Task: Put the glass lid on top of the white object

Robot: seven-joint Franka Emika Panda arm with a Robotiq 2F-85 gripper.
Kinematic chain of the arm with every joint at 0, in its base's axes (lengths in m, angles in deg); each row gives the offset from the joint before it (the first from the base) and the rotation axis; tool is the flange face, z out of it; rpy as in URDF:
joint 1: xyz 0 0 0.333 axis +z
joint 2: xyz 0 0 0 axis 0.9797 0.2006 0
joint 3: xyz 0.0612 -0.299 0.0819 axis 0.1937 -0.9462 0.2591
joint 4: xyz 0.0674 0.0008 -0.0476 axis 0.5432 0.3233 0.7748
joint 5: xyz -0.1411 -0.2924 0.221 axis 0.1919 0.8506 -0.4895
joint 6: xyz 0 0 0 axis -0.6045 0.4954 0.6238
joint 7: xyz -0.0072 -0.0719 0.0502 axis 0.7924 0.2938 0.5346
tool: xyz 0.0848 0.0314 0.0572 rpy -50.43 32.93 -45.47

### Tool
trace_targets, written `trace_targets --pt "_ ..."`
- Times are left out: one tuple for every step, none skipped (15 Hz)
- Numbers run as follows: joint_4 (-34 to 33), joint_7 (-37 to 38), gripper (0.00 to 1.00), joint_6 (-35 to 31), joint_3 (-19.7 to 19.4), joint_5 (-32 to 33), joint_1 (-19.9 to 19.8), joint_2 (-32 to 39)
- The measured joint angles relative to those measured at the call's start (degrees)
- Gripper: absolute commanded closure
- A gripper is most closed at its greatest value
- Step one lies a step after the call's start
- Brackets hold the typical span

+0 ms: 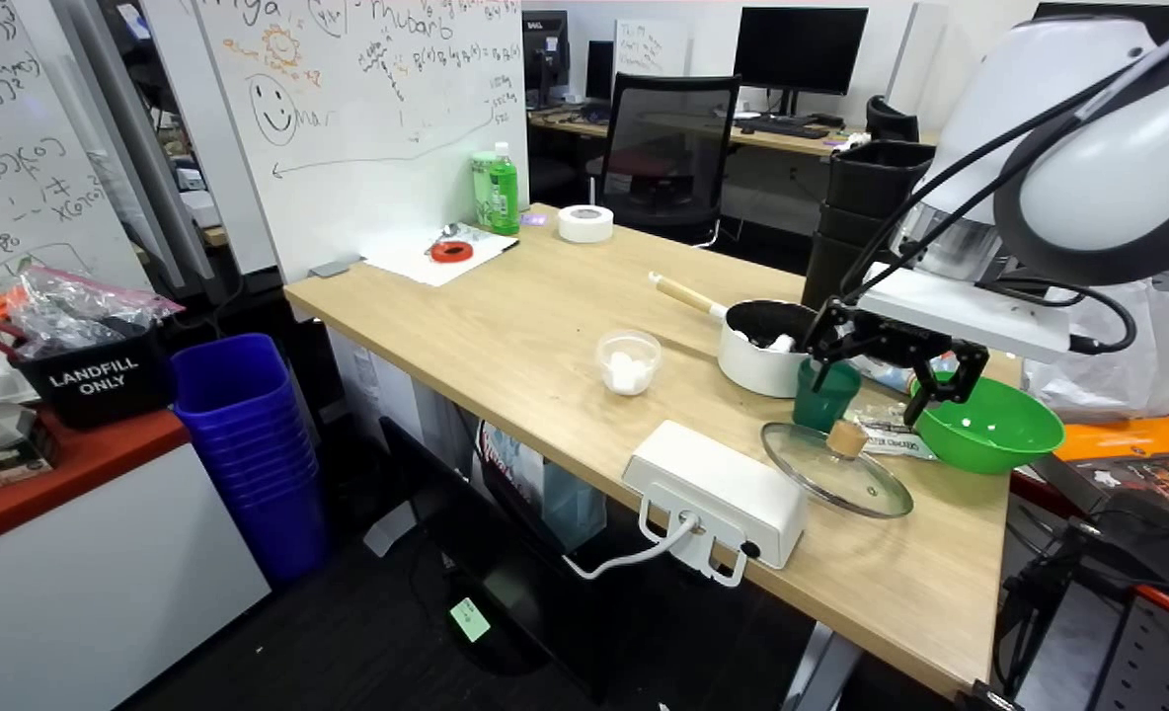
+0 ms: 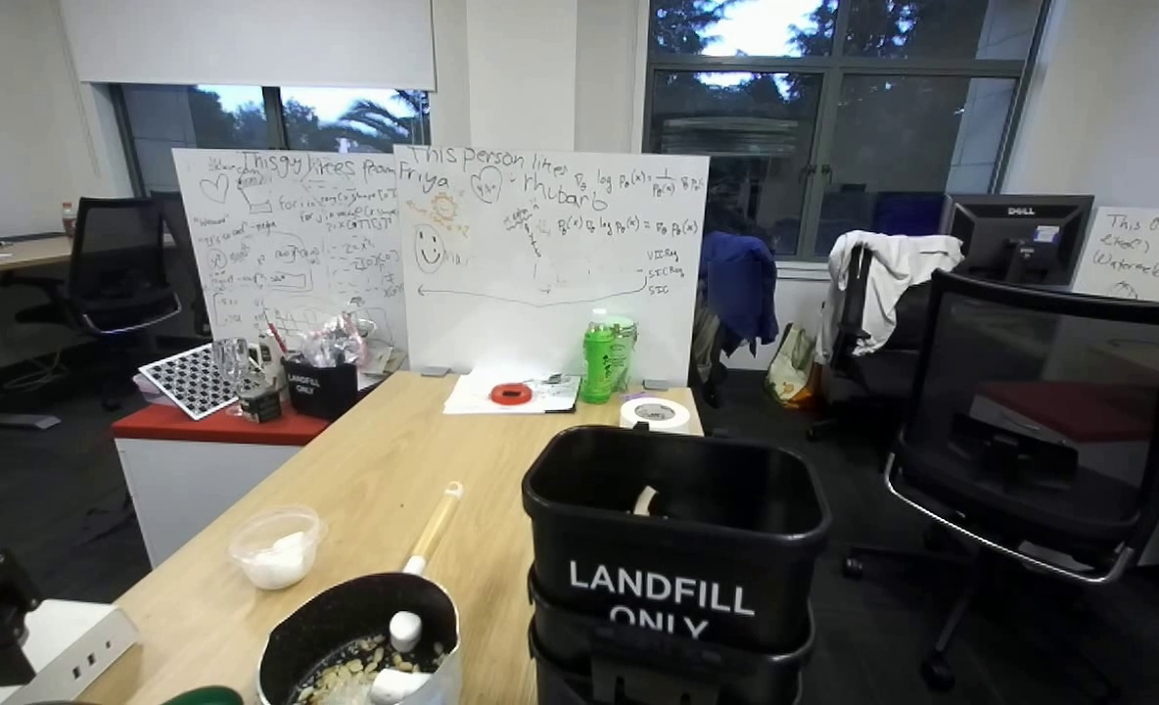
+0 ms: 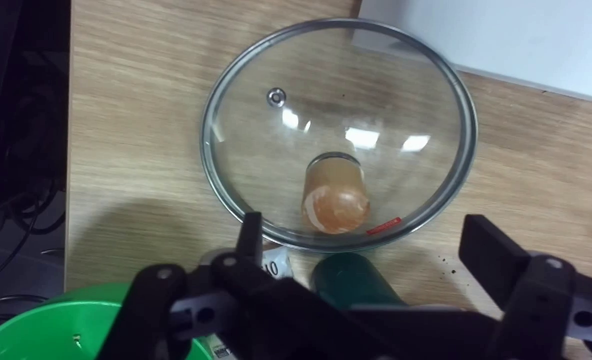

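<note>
My claw (image 1: 866,397) hangs spread wide near the white block (image 1: 715,478). Just beside that block, the glass lid (image 3: 336,125) lies knob-up on the tabletop (image 1: 506,306), between block and green bowl (image 1: 989,442).

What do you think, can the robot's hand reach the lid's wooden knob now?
Probably yes: the hand is open, and nothing visible covers the wooden knob of the glass lid, though a green cup is near.

Arm (image 1: 1118,183) leans over the desk (image 1: 545,316), near its right edge in an exterior view. Gripper (image 3: 368,245) points down, jaws spread pretty wide.
</note>
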Motion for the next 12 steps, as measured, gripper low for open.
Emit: trace_targets --pt "-0.1 0.3 0.00 0.0 0.0 0.0 -0.1 0.0" --pt "-0.2 0.7 0.00 0.0 -0.2 -0.1 -0.1 0.0" --pt "-0.3 1.2 0.00 0.0 -0.3 -0.2 -0.1 0.0" --pt "-0.4 1.6 0.00 0.0 -0.5 -0.3 -0.1 0.2" --pt "-0.4 1.8 0.00 0.0 -0.7 -0.7 -0.1 0.4" --pt "-0.5 1.8 0.00 0.0 -0.9 -1.5 -0.1 0.9" --pt "-0.6 1.7 0.00 0.1 -1.0 -2.9 -0.1 1.6" --pt "-0.7 1.6 0.00 0.1 -1.1 -4.4 -0.1 2.4" --pt "-0.7 1.5 0.00 0.1 -1.2 -5.7 -0.1 3.2" --pt "-0.9 1.4 0.00 0.1 -1.2 -7.0 -0.1 4.0" --pt "-1.1 0.9 0.00 0.1 -1.2 -8.5 0.0 4.7" --pt "-1.5 0.1 0.00 0.2 -1.2 -10.3 0.0 5.4"
